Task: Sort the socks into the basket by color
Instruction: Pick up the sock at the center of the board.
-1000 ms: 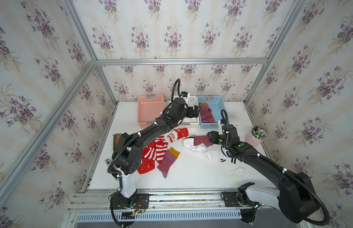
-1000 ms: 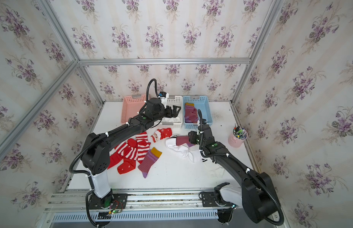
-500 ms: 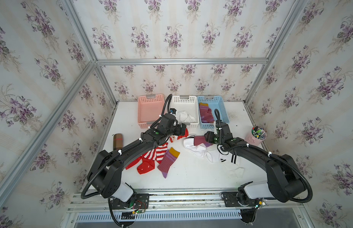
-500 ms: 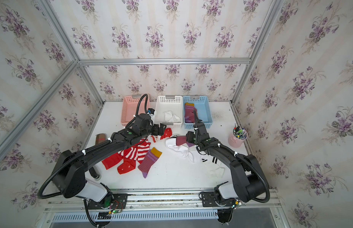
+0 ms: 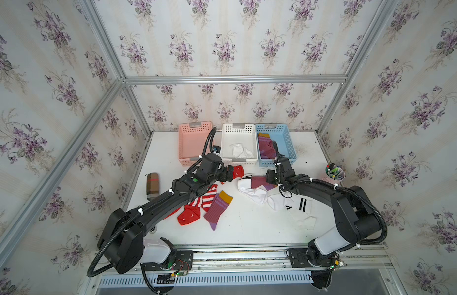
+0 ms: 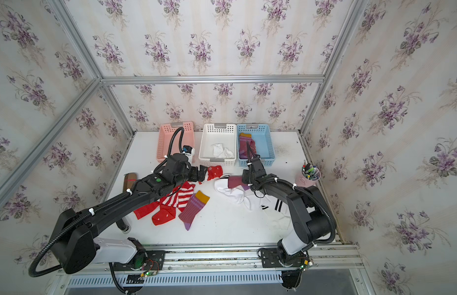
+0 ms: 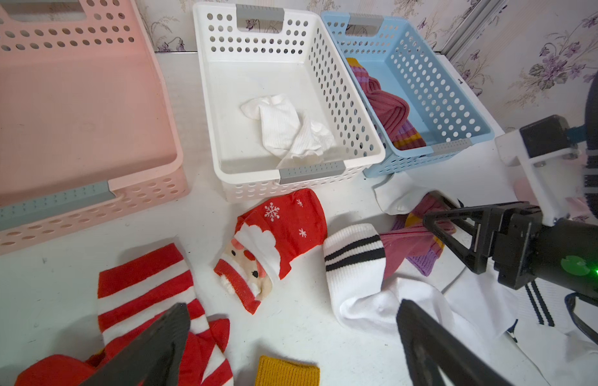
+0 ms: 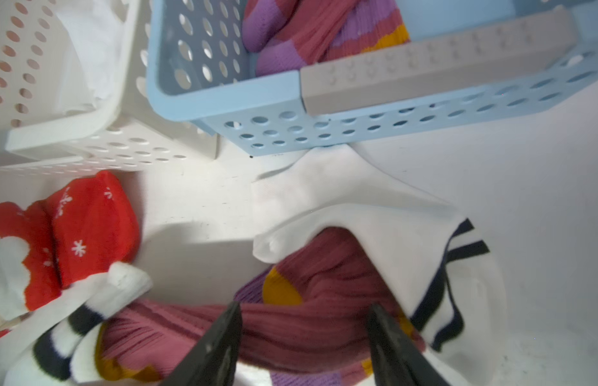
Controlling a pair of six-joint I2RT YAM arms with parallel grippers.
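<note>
Pink basket (image 7: 140, 197), white basket (image 7: 251, 192) and blue basket (image 7: 441, 93) were smooth perforated plastic with a faint sheen. Maroon sock (image 8: 324, 277) showed coarse ribbed knit cloth; Santa-face sock (image 7: 281, 230) a finer, softer knit with fuzzy trim. Table top (image 5: 248, 229) looked matt and lightly scuffed; frame rails (image 5: 235, 79) were brushed metal.

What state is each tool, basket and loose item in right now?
Left tool, open, empty.
Right tool, open, astride a maroon sock on the table.
Pink basket, empty.
White basket, holds white socks.
Blue basket, holds maroon socks.
Red socks, loose on the table.
Pen cup, upright.
Case, lying on its side.
</note>
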